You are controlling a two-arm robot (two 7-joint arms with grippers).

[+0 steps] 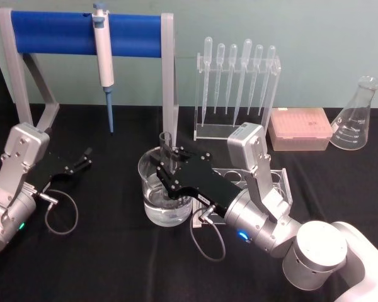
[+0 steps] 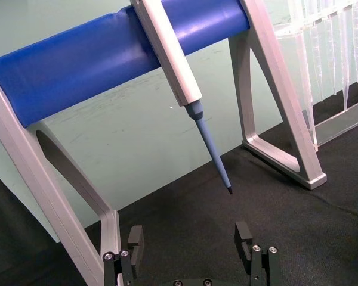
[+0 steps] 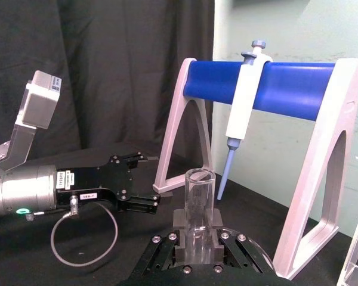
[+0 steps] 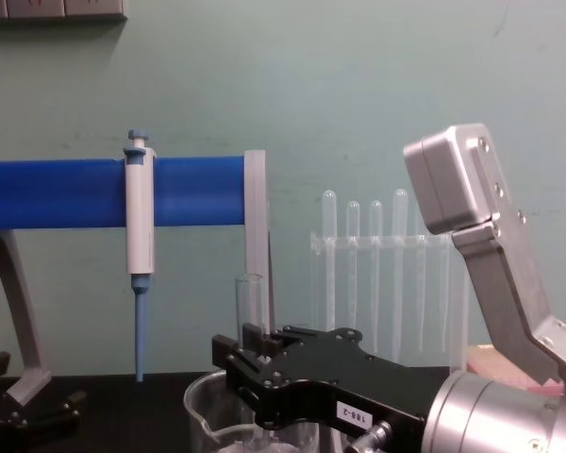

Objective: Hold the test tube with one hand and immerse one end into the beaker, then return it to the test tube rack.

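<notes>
Right gripper (image 1: 168,165) — mine, clamped on the test tube (image 1: 166,165), held upright with its lower end down inside the beaker (image 1: 152,211) on the black table (image 1: 113,251). Left gripper (image 1: 85,158) — fingers apart, idle beside the pipettor (image 1: 103,56) stand.

Everything sat on a table (image 1: 101,264) covered in black cloth. The glass beaker (image 1: 152,189) stood near the middle with some water in it. Right beside it on the robot's right was a small clear tube rack (image 1: 278,182). Toward the back, a grey stand with a blue bar (image 1: 50,28), a clear rack of plastic pipettes (image 1: 236,129) next to it, then a pink tip box (image 1: 300,129) and a glass flask (image 1: 358,116) at the far right.
</notes>
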